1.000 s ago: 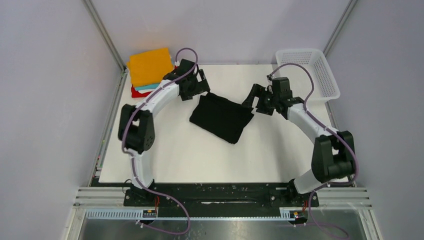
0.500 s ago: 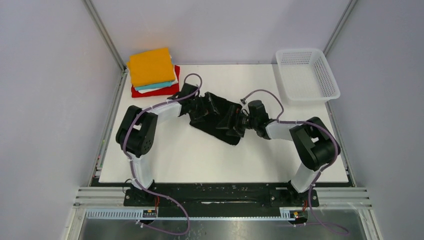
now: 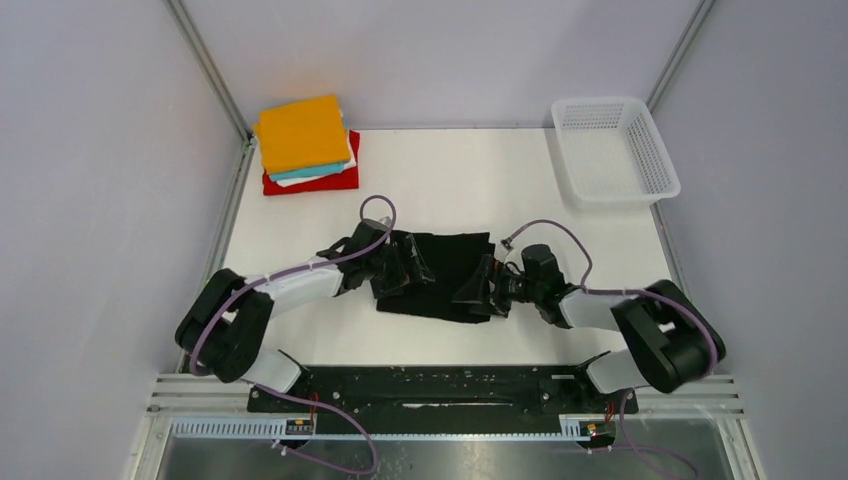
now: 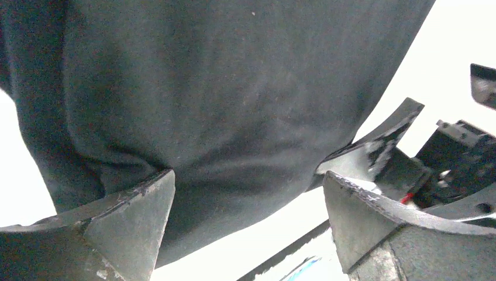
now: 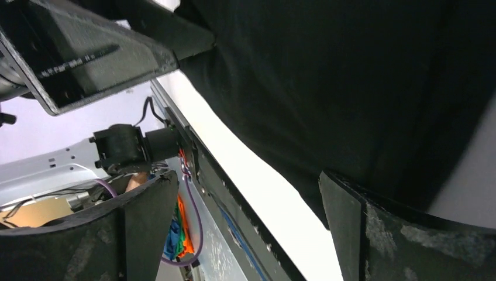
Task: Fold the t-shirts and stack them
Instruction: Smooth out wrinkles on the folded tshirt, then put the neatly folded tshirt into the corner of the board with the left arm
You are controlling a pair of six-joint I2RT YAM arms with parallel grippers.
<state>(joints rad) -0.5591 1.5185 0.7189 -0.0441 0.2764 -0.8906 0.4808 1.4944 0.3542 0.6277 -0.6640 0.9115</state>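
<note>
The black shirt (image 3: 447, 262) lies flat, well apart from the orange-topped stack (image 3: 303, 140), on its near side. Your left gripper (image 3: 404, 272) sits at the stack-side edge, right gripper (image 3: 480, 290) opposite, both jaws wide, empty. Likely soft, limp: pinch the edges.

The left arm (image 3: 300, 285) stretched low along the bench, reaching rightward. The right arm (image 3: 600, 305) stretched low the other way, reaching leftward. The wrists faced each other near mid-bench. The left jaws were spread wide, and the right jaws were spread just as wide.
</note>
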